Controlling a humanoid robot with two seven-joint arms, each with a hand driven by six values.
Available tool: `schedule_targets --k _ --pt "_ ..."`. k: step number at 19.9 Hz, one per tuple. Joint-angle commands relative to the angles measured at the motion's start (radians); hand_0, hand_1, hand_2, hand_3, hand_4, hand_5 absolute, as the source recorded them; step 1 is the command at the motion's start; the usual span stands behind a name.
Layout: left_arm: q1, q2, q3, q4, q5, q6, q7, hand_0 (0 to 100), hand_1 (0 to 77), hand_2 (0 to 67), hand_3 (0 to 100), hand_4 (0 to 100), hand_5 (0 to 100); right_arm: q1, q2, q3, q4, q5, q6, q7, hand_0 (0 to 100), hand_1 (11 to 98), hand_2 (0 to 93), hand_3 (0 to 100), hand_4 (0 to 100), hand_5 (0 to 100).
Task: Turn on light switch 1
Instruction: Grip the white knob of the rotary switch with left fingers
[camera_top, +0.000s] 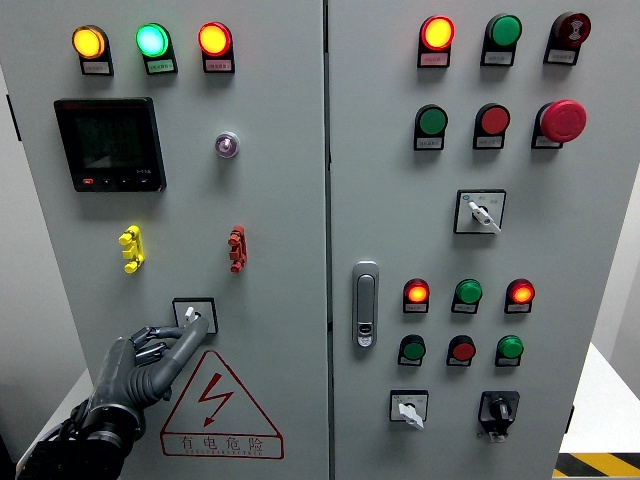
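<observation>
Left hand (150, 355) comes up from the lower left, dark mechanical fingers (185, 340) reaching to the rotary switch (194, 316) on the left cabinet door (270, 210) — fingertips touching its small white knob, loosely closed around it, though how firm the grip is I can't tell. Switch sits low on that door, just above the red-bordered high-voltage warning triangle (220, 398). Above it: yellow clip (131, 249) and red clip (237, 249), a dark digital meter (109, 144), a small round key lock (227, 145). Top row — amber lamp (89, 43), green lamp (152, 40), orange-red lamp (214, 39), all lit. On the right door (590, 230), a door handle (366, 304) and a red mushroom stop button (563, 120).
</observation>
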Motion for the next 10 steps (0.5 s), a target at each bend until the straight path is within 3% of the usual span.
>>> schedule_targets --k 1,10 --pt "-0.003 -0.002 0.001 0.001 -0.003 0.0 0.0 0 57.3 50.6 96 100 100 0.0 0.0 0.001 0.0 0.0 0.0 0.0 0 19.5 0.0 20 19 10" --pt "-0.018 -0.001 0.006 0.015 -0.001 0.0 0.002 0 53.4 50.9 96 100 100 0.0 0.0 0.001 0.0 0.0 0.0 0.0 0 19.5 0.0 20 19 10"
